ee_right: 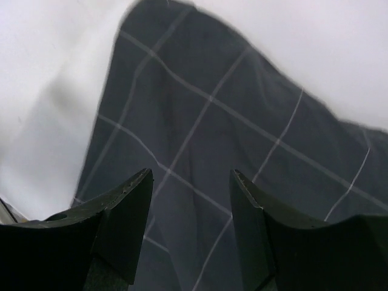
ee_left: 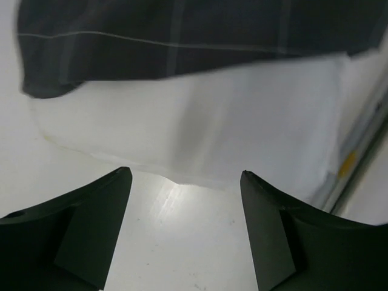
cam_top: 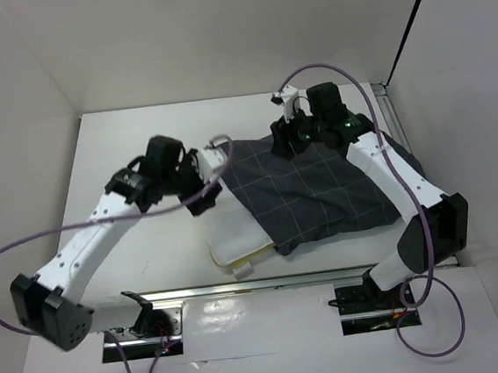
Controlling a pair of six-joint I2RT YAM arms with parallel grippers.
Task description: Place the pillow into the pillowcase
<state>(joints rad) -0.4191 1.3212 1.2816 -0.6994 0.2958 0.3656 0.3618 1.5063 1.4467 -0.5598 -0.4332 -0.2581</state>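
Two arms: left gripper (ee_left: 185,176) and right gripper (ee_right: 191,176) both gape, holding nothing. One pillowcase (cam_top: 320,188) lies mid-table, covering one pillow (cam_top: 235,241) except its near-left end.

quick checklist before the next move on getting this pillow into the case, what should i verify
1. Left fingers open, nothing held: ok.
2. Right fingers open, nothing held: ok.
3. Pillow fully inside the pillowcase: not ok, its white near-left end sticks out of the opening.
4. Pillowcase edge in view ahead of the left fingers: ok, it lies across the pillow in the left wrist view.
5. Pillow reaching the far corners of the pillowcase: cannot tell, the fabric hides it.
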